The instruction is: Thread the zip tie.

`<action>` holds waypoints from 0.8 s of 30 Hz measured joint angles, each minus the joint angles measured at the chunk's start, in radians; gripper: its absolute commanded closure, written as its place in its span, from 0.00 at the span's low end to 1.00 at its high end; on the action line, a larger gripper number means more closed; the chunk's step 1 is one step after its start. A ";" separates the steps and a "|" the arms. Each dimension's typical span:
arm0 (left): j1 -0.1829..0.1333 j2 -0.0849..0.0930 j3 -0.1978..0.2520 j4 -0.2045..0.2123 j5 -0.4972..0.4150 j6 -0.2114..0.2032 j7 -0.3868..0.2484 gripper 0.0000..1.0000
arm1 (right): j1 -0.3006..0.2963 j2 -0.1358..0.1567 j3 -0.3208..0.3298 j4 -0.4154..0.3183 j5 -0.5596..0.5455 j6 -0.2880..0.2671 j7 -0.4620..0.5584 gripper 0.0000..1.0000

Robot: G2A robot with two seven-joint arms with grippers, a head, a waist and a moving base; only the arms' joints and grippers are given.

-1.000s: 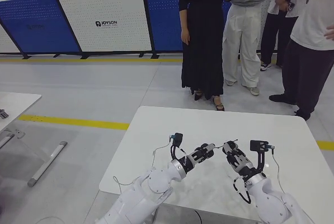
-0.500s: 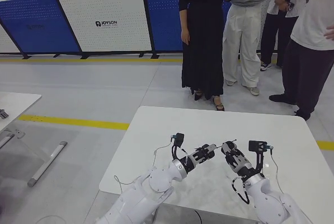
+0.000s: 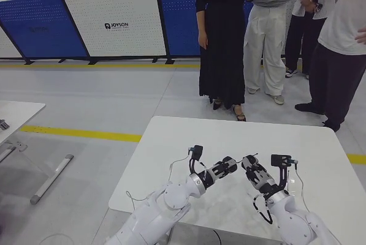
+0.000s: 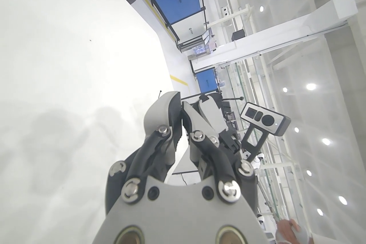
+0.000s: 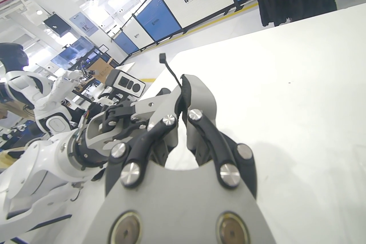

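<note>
I'm holding the zip tie (image 5: 171, 70) in the right jaws, clamped below its head left of centre; left jaws are pinching what looks like its tail; I'm planning a slow, square feed into the head

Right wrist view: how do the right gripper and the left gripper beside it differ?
The right gripper is shut on the black zip tie, whose head sticks out past its tips; the left gripper is shut too, but what it pinches cannot be told. The left gripper points rightward, the right gripper leftward, tips close together. Both hang over the white table.
</note>
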 measured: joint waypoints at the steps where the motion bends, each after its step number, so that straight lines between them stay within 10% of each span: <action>1: 0.000 0.000 0.000 -0.001 0.000 -0.004 0.001 1.00 | 0.001 0.000 0.000 0.002 0.001 -0.001 0.003 1.00; 11: 0.007 0.001 -0.004 -0.006 0.005 -0.022 -0.003 1.00 | 0.010 0.000 0.018 0.020 0.066 -0.056 0.049 1.00; 16: 0.005 0.000 -0.004 -0.004 0.011 -0.013 0.004 1.00 | 0.008 0.001 0.030 0.021 0.071 -0.059 0.053 0.71; 24: -0.001 -0.001 0.000 0.000 0.024 0.006 0.014 1.00 | -0.001 0.000 0.037 0.010 0.059 -0.057 0.040 0.69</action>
